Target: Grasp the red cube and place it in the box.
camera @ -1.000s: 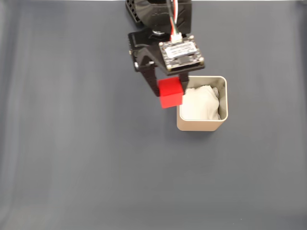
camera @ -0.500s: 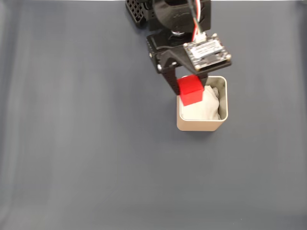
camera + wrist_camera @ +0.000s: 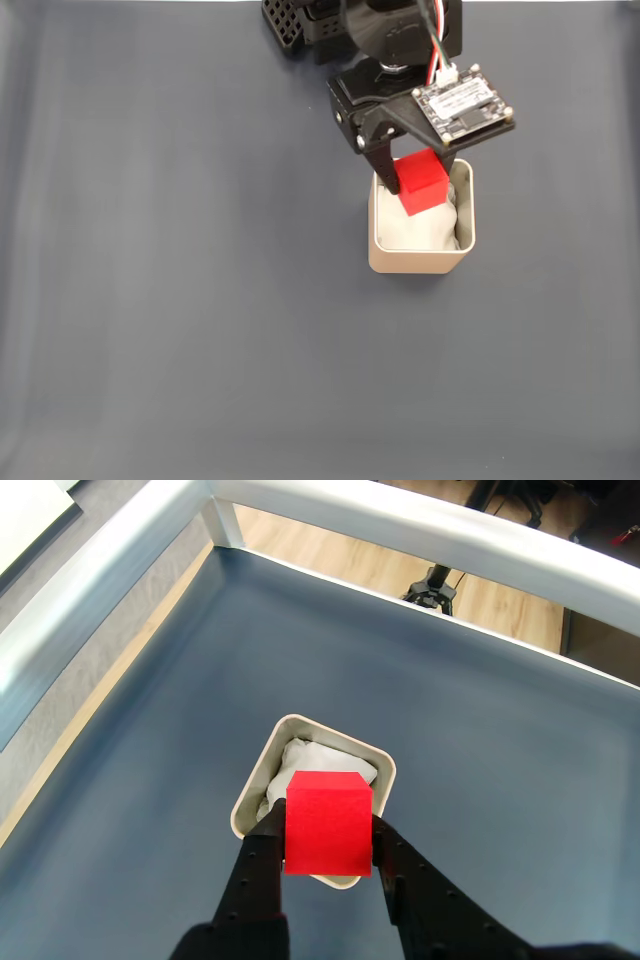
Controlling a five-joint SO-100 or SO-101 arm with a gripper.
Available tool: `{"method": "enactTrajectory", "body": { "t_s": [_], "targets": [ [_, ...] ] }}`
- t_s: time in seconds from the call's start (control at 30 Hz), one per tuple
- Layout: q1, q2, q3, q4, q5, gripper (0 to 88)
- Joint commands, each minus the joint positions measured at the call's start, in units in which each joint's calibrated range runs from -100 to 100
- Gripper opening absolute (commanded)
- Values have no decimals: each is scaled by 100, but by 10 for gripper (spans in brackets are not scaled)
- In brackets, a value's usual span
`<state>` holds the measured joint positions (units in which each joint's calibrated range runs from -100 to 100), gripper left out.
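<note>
Dark mat (image 3: 200,300): tool (image 3: 328,832) clamping red cube (image 3: 422,182), shifted right, now over box (image 3: 420,260).

Dark blue-grey mat (image 3: 180,300); silver rail (image 3: 420,525); wooden floor (image 3: 500,600) beyond.

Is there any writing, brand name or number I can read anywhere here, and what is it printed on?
No text can be read in either view.
Circuit board on the arm: faint markings on its chip, too small and blurred to read.
Red cube in the tool: plain faces, no print.
Box: plain beige walls, no label.
Dark table: unmarked.
</note>
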<state>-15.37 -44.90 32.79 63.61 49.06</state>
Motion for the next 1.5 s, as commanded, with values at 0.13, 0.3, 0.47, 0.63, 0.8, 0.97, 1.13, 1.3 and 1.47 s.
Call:
{"method": "enactTrajectory", "body": {
  "t_s": [0.13, 0.3, 0.47, 0.63, 0.8, 0.97, 1.13, 1.3, 1.47],
  "targets": [
    [-28, -32, -170, 28, -10, 2],
    [21, -6, -170, 20, -20, 2],
    [78, 28, -170, 4, -39, 2],
    [114, 63, -170, -13, -15, 2],
    [114, 72, -161, -29, -20, 2],
    [99, 72, -143, -29, -34, 12],
    [121, 63, -79, -29, -117, 104],
    [177, 28, -6, -185, -244, 250],
    [270, -50, 140, -530, -220, 374]
  ]
}}
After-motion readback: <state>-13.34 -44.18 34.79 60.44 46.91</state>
